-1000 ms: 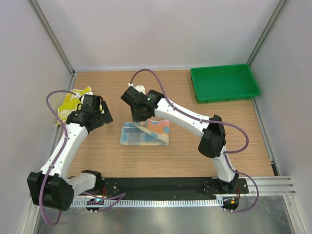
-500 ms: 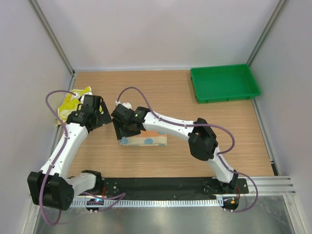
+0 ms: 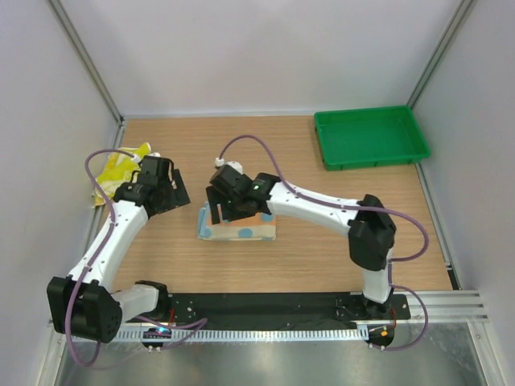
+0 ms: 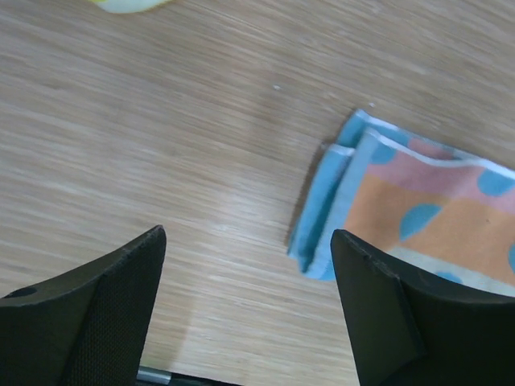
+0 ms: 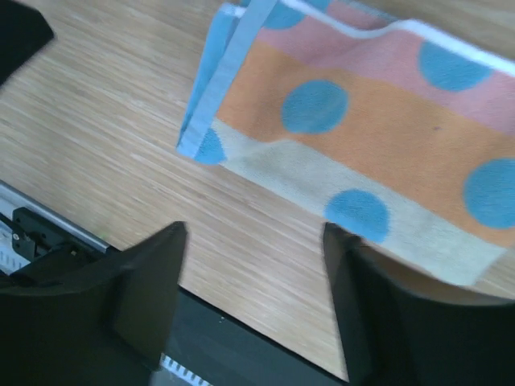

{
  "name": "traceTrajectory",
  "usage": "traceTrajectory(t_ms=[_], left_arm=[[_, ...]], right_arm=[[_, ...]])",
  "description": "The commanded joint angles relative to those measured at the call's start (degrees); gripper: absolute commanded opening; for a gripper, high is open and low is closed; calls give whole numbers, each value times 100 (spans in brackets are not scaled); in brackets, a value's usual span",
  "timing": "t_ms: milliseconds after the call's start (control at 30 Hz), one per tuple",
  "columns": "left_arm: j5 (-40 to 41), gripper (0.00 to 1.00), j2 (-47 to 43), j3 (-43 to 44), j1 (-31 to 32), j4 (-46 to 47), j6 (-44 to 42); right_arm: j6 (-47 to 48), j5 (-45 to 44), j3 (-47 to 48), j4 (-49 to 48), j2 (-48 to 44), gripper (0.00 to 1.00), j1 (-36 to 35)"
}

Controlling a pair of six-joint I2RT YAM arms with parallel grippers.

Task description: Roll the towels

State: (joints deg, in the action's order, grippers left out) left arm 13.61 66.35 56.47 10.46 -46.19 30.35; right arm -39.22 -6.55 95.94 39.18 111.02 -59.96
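Observation:
The light blue towel (image 3: 241, 227) with blue dots on an orange-pink side lies folded in a short flat strip on the table's middle. In the right wrist view this towel (image 5: 362, 145) shows its layered left edge. My right gripper (image 3: 219, 213) hovers over the strip's left end, open with nothing between its fingers (image 5: 141, 293). Left of the strip, my left gripper (image 3: 177, 197) stands open over bare wood, its fingers (image 4: 109, 310) apart from the towel (image 4: 418, 217). The yellow towel (image 3: 121, 165) lies crumpled at the far left, behind the left arm.
A green tray (image 3: 370, 137) stands at the back right corner. Walls close in the table on the left, back and right. A black rail (image 3: 265, 310) runs along the near edge by the arm bases.
My right gripper has folded the blue towel over into a narrower strip, opened and let it go, then drawn back a little to the right. The left arm has barely moved.

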Motion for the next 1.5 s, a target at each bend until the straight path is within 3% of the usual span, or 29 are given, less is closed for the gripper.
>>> traceTrajectory(t_ms=[0,100,200,400,967,1167,1467], left_arm=[[-851,82,229,4,403,365,-178],[-859,78,571,101,808,409,14],[-1009,75,897,93,853,567,287],[-1053,73,1389,-48,853,928,735],[-1326,64,2040,-329,958,1578,964],[-1545,57,2110,-312,1046,1719,973],[-1431,38,2567,-215,1064,1693,938]], right_arm=[[-41,4,-862,-375,-844,65,379],[-68,284,-1759,-621,-1223,43,740],[-86,627,-2428,-920,-1381,33,1108],[187,1076,-2949,-1176,-1154,30,1338],[266,1217,-3723,-1430,-942,30,1435],[319,1287,-3740,-1466,-811,30,1435],[380,1296,-3705,-1378,-793,29,1461]])
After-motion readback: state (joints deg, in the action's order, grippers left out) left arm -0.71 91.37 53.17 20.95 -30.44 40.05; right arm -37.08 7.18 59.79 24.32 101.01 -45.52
